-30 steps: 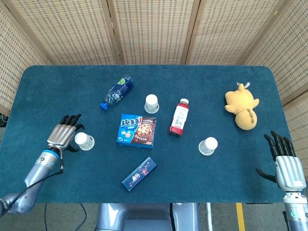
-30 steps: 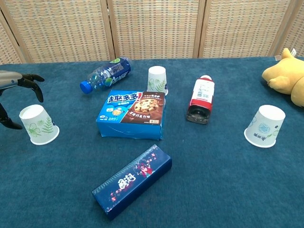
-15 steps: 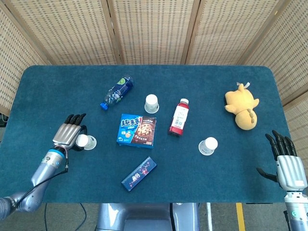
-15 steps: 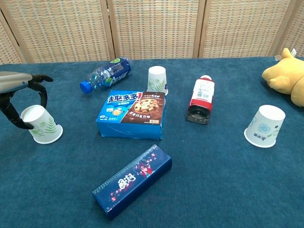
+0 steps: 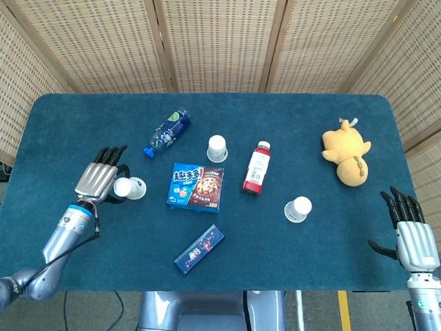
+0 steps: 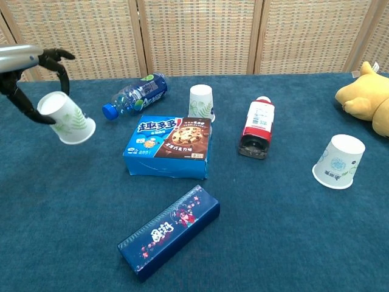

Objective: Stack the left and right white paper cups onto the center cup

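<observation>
The left paper cup [image 6: 67, 118] hangs tilted above the table, gripped in the left hand [image 5: 103, 181]. The center cup [image 5: 217, 148] stands well off toward its far right. The right hand [image 5: 410, 231] is spread and holds nothing, the right cup [image 5: 299, 209] well to its left.

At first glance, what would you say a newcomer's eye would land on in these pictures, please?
Probably the left hand at the table's left side, its dark fingers holding a white paper cup tilted above the cloth. Next, the yellow plush toy at far right, and the blue cookie box in the middle, just in front of the center cup.
</observation>
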Tool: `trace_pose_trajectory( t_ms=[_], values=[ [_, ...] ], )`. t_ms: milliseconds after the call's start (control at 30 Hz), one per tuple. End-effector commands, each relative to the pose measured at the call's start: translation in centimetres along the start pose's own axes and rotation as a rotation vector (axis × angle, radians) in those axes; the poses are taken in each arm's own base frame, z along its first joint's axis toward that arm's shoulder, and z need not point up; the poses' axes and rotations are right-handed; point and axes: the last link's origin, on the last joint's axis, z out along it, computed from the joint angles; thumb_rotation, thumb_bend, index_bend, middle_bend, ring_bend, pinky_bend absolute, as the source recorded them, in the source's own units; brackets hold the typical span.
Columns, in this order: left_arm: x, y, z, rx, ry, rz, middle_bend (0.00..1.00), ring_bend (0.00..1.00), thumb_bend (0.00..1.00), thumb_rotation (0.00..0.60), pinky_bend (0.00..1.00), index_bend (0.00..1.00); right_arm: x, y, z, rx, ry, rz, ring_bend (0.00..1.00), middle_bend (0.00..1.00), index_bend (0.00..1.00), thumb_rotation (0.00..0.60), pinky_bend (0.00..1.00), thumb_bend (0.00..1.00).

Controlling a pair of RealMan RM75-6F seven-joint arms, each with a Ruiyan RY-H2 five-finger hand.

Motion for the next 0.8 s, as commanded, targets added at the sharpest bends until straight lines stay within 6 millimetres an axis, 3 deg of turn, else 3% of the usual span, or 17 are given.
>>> trace_pose_trajectory(
  t_ms=[33,267,367,533,800],
  values=[
    [2.2,1.4,1.3,-0.032,0.054,-0.006,0.00,0.00,0.19,0.600,0.00,0.50,-0.2,0.2,0.2,-0.009,-0.007,0.000,0.00,0.00,0.00,0.600,0.04,0.09],
    [4.6,5.2,5.0,-0.094,0.109,0.014,0.00,0.00,0.19,0.600,0.00,0.50,-1.0,0.7,0.5,-0.030,-0.039,-0.005,0.00,0.00,0.00,0.600,0.04,0.09],
    [5.5,8.4,8.3,-0.130,0.135,0.017,0.00,0.00,0.19,0.600,0.00,0.50,-1.5,1.2,0.8,-0.055,-0.065,-0.008,0.00,0.00,0.00,0.600,0.03,0.09],
    [5.3,11.6,11.5,-0.150,0.125,0.049,0.00,0.00,0.19,0.600,0.00,0.50,-1.7,2.0,1.2,-0.085,-0.075,0.003,0.00,0.00,0.00,0.600,0.03,0.09],
    [4.5,15.5,14.4,-0.178,0.116,0.062,0.00,0.00,0.19,0.600,0.00,0.50,-1.7,3.2,1.6,-0.123,-0.074,0.012,0.00,0.00,0.00,0.600,0.03,0.09]
  ],
)
